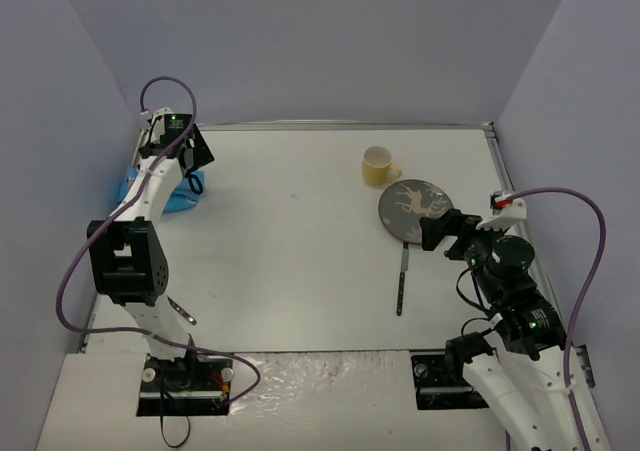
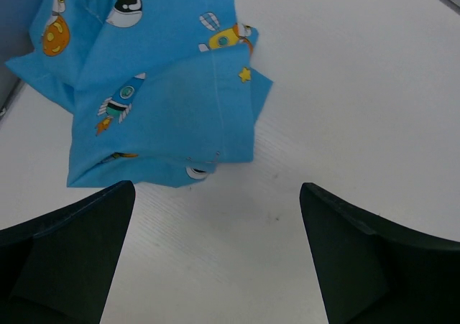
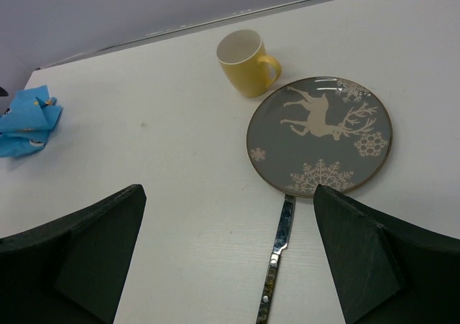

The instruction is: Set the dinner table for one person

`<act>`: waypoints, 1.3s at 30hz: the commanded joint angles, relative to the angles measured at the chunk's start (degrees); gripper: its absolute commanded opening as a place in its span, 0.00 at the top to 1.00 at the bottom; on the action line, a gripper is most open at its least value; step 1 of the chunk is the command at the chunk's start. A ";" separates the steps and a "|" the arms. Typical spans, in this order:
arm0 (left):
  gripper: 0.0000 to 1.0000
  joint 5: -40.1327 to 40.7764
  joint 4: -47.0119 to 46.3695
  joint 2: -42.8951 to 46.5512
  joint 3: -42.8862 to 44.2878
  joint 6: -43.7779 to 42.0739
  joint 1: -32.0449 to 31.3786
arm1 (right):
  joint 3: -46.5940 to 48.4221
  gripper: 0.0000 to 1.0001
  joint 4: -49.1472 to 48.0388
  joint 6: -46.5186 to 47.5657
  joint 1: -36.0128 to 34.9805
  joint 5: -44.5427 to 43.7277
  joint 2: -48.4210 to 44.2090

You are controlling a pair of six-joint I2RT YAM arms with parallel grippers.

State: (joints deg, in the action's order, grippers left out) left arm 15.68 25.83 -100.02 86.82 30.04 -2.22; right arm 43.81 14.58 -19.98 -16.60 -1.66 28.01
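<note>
Left gripper (image 2: pixel 219 227): fingers spread wide, nothing between them, over bare tabletop.
Blue printed cloth (image 2: pixel 165 101): crumpled at the table's far left. It lies just ahead of the left fingers, with its nearest fold short of the gap between them.
Right gripper (image 3: pixel 230 259): fingers wide apart, empty, near the plate's near rim.
Dinner table (image 1: pixel 300 261): white top beneath both arms, bearing every item.
Plate (image 3: pixel 320 133): reindeer print, on the right half of the table.
Yellow mug (image 3: pixel 244 62): just beyond the plate's far-left rim.
Knife (image 3: pixel 277 248): one end at the plate's near rim, long axis running toward the arm bases.
Nearer arm: the left. The right is well apart from the cloth.
Likely next move: the left gripper advances, descends and pinches the near fold.
</note>
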 commanded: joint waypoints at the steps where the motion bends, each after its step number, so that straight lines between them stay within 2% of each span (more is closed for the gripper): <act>1: 0.03 3.65 -1.58 -3.61 4.32 2.65 5.55 | -0.83 0.00 -5.36 0.29 -0.28 4.21 0.82; 9: 0.03 4.36 -2.76 -12.79 7.95 3.46 7.94 | -1.93 0.00 -5.62 0.95 -0.41 4.75 1.17; 11: 0.07 3.85 -2.04 -15.73 10.05 3.88 8.36 | -2.06 0.00 -5.62 0.99 -0.45 5.00 1.26; 14: 0.26 1.62 -0.71 -19.41 13.38 3.51 8.46 | -2.15 0.00 -5.53 1.08 -0.45 5.62 1.35; 16: 0.60 0.23 -0.63 -20.12 14.71 2.55 8.46 | -2.22 0.00 -5.53 1.08 -0.45 5.90 1.56; 17: 0.73 -0.40 -0.74 -20.09 15.29 1.83 8.44 | -2.18 0.00 -5.55 1.18 -0.45 6.12 1.68; 20: 1.00 -2.72 -1.34 -16.37 16.79 -1.51 8.19 | -1.82 0.00 -5.54 1.93 -0.45 6.86 2.50; 26: 1.00 -11.47 1.74 -3.67 19.21 -9.34 6.30 | 0.99 0.00 -5.53 3.00 -0.54 9.74 7.72; 30: 1.00 -14.66 6.78 6.15 19.00 -16.34 1.46 | 3.16 0.00 -5.64 3.28 -0.71 12.70 11.12; 33: 0.99 -14.85 10.55 12.87 13.16 -18.11 -4.76 | 3.55 0.00 -5.86 3.28 -0.79 14.32 12.68; 34: 0.95 -15.22 10.60 16.52 10.31 -18.04 -6.28 | 3.50 0.00 -5.81 3.28 -0.80 14.61 12.97; 35: 0.89 -15.56 9.82 19.04 7.56 -17.37 -8.41 | 3.48 0.00 -5.85 3.28 -0.86 14.90 13.32; 38: 0.44 -17.90 6.81 28.12 -6.53 -14.91 -13.55 | 3.01 0.00 -6.17 3.46 -1.24 15.26 14.12; 39: 0.32 -18.29 5.52 31.18 -11.06 -14.69 -14.68 | 2.80 0.00 -6.21 3.63 -1.42 15.22 14.50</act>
State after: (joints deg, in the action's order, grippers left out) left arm 0.41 31.54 -77.30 91.06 15.00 -13.24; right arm 44.49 13.00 -17.50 -17.16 11.37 41.03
